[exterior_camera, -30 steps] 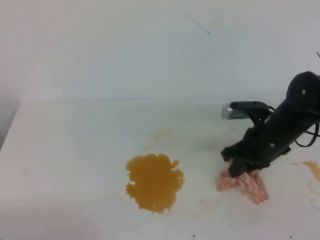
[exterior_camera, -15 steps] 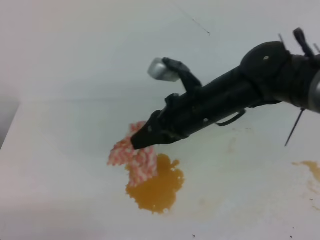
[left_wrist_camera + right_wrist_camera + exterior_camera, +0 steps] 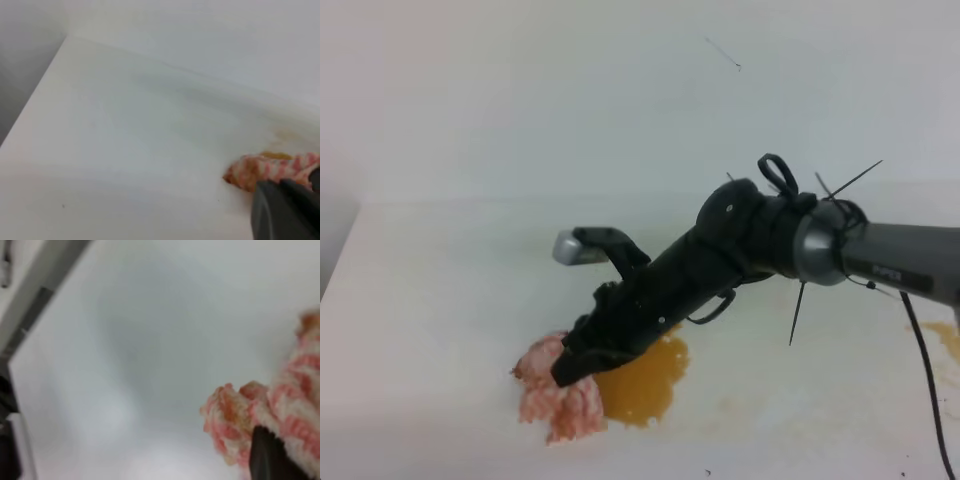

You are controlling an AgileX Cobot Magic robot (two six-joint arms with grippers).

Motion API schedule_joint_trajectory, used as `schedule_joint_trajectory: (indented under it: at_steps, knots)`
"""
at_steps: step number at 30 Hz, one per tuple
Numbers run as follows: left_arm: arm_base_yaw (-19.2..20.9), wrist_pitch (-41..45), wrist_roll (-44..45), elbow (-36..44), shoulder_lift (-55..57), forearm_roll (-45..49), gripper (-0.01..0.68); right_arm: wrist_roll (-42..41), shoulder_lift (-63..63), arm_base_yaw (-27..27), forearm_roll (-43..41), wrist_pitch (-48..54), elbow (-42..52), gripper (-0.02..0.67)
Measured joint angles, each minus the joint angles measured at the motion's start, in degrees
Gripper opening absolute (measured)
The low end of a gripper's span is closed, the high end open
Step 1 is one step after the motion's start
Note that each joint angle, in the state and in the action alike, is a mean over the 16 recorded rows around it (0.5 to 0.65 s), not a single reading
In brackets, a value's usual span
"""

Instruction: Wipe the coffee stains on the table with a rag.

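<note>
A pink-and-white striped rag (image 3: 553, 398) lies pressed on the white table (image 3: 440, 300), at the left edge of the big amber coffee stain (image 3: 642, 382). My right gripper (image 3: 570, 373) reaches across from the right and is shut on the rag's top. In the right wrist view the rag (image 3: 280, 415) bunches around a dark finger (image 3: 267, 456) and has taken on a brownish tint. The left wrist view shows the rag (image 3: 265, 170) with a sliver of stain (image 3: 276, 155) behind it and the right gripper's dark body (image 3: 286, 212). My left gripper shows at the bottom right of that view.
A smaller coffee stain (image 3: 948, 338) sits at the table's far right edge. A faint tan smudge (image 3: 728, 405) lies right of the big stain. The table's left edge (image 3: 342, 255) drops off near the wall. A cable (image 3: 925, 370) hangs from the right arm.
The right arm swung the rag from the table's right side over to the left, then dragged it down across the big stain. The stain's left part is now gone or covered.
</note>
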Motion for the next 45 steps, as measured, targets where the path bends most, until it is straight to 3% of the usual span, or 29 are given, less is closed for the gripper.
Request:
schedule_joint_trajectory:
  at_steps: [15, 21, 32, 45]
  knots:
    - [0.0, 0.0, 0.0, 0.0, 0.0, 0.0, 0.0, 18.0, 3.6, -0.4, -28.3, -1.2, -0.4, 0.001]
    - [0.0, 0.0, 0.0, 0.0, 0.0, 0.0, 0.0, 22.4, 3.5, -1.0, -36.1, -1.0, -0.4, 0.001]
    - [0.0, 0.0, 0.0, 0.0, 0.0, 0.0, 0.0, 24.1, 2.8, -5.2, -39.7, 0.1, -0.4, 0.0]
    - [0.0, 0.0, 0.0, 0.0, 0.0, 0.0, 0.0, 20.9, -0.8, -6.3, -35.8, 0.9, -4.9, 0.0]
